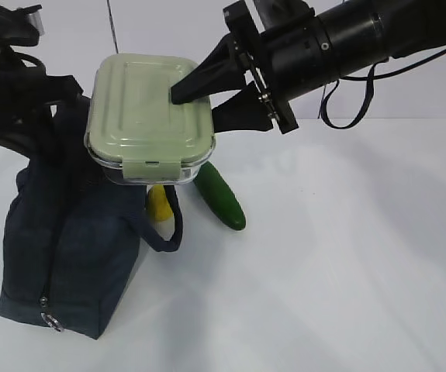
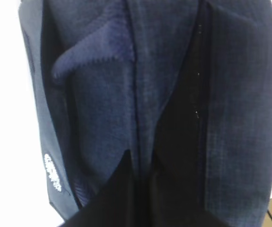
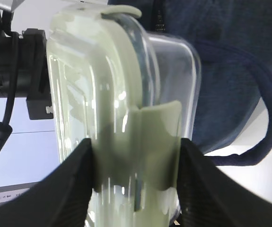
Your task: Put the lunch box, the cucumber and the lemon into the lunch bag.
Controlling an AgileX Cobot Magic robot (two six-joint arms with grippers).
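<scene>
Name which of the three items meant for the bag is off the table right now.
The lunch box, clamped in the right gripper above the lunch bag; the cucumber and lemon lie on the table.

Between the right gripper's (image 1: 199, 97) matt black fingers, lunch box (image 1: 149, 116) of glossy clear plastic with matt sage-green ribbed lid, below it woven navy cloth lunch bag (image 1: 67, 263) with metal ring pull, beside it smooth glossy cucumber (image 1: 221, 198), waxy yellow lemon (image 1: 158, 205)

No text can be read anywhere. The lunch bag (image 2: 102, 118) carries a small white oval logo (image 2: 52, 172) on its side, its characters too blurred to make out.
</scene>
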